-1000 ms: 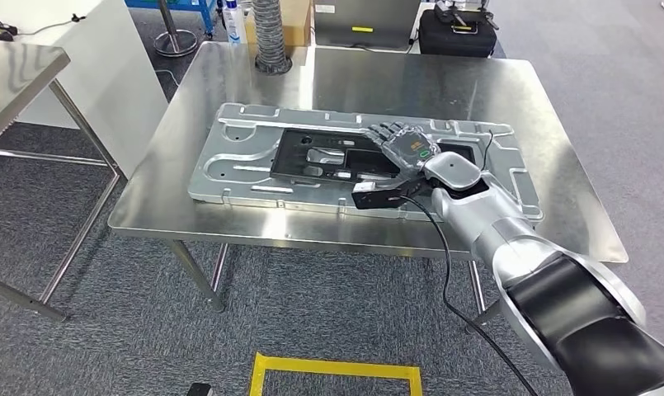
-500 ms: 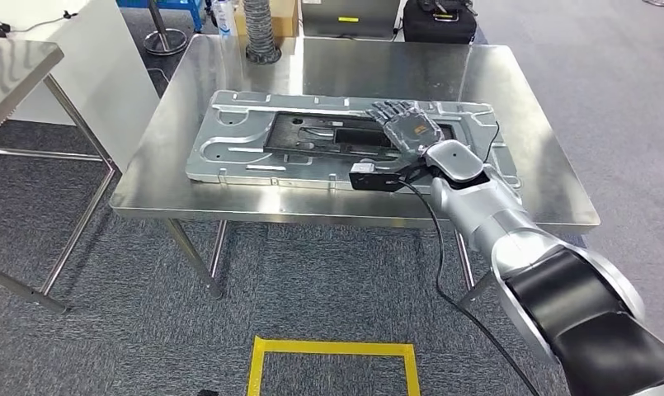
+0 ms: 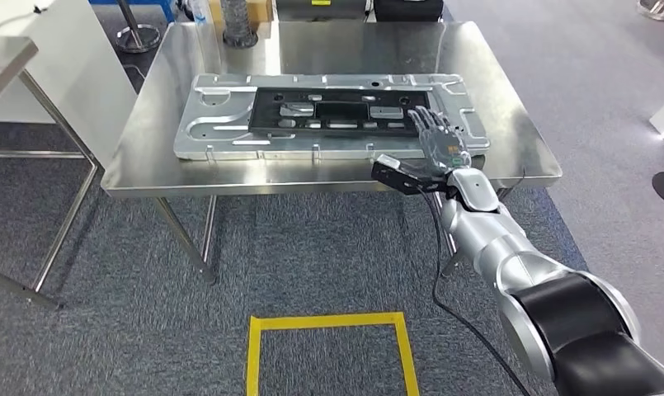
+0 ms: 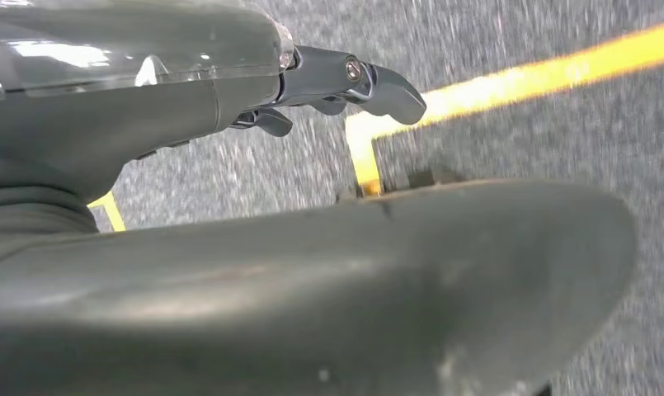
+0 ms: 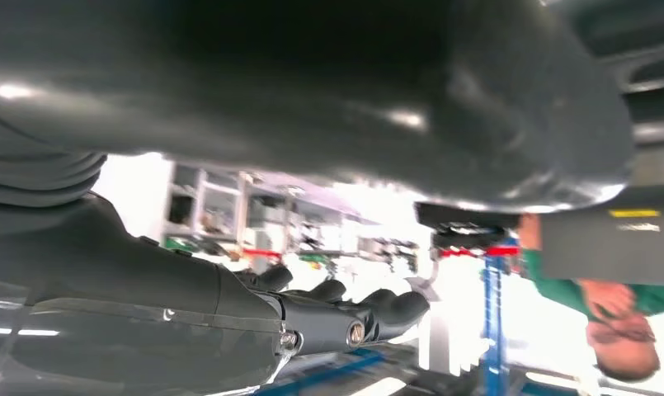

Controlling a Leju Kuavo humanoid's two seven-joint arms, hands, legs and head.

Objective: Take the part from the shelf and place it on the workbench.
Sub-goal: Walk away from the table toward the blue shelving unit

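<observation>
One part (image 3: 328,115) lies flat across the workbench (image 3: 518,153), apparently delivered; the right hand (image 3: 440,142) hovers over its near right corner with fingers spread, holding nothing, so it looks free to pull away

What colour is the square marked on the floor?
Yellow: the taped square outline on grey carpet, clearest in the head view.
</observation>
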